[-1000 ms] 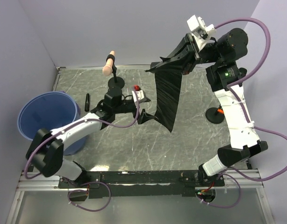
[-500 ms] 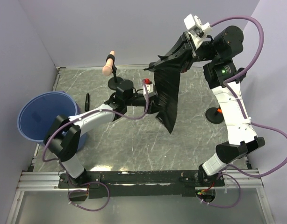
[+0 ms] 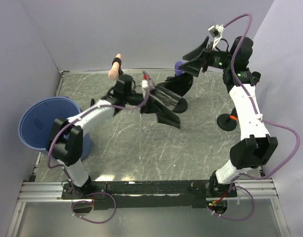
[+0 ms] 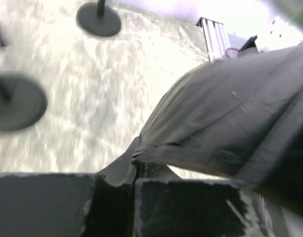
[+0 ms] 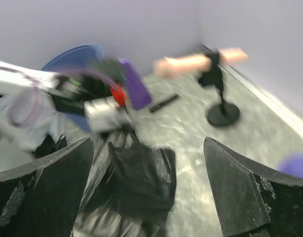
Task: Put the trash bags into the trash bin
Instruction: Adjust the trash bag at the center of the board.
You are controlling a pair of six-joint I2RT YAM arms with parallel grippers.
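Note:
A black trash bag hangs from my left gripper over the back middle of the table. My left gripper is shut on the bag's left edge. In the left wrist view the closed jaws pinch a fold of the bag. My right gripper hangs open above and to the right of the bag, holding nothing. In the right wrist view its spread fingers frame the bag below. The blue trash bin stands at the table's left edge, also blurred in the right wrist view.
A peach-coloured cylinder on a black stand rises at the back left, close to my left forearm. Another black stand base sits by the right arm. A small black stick lies on the table. Walls close in at the back and both sides.
The right gripper opened and let go of the bag, whose freed end is swinging down. The left gripper moved toward the back and shut on the bag's edge.

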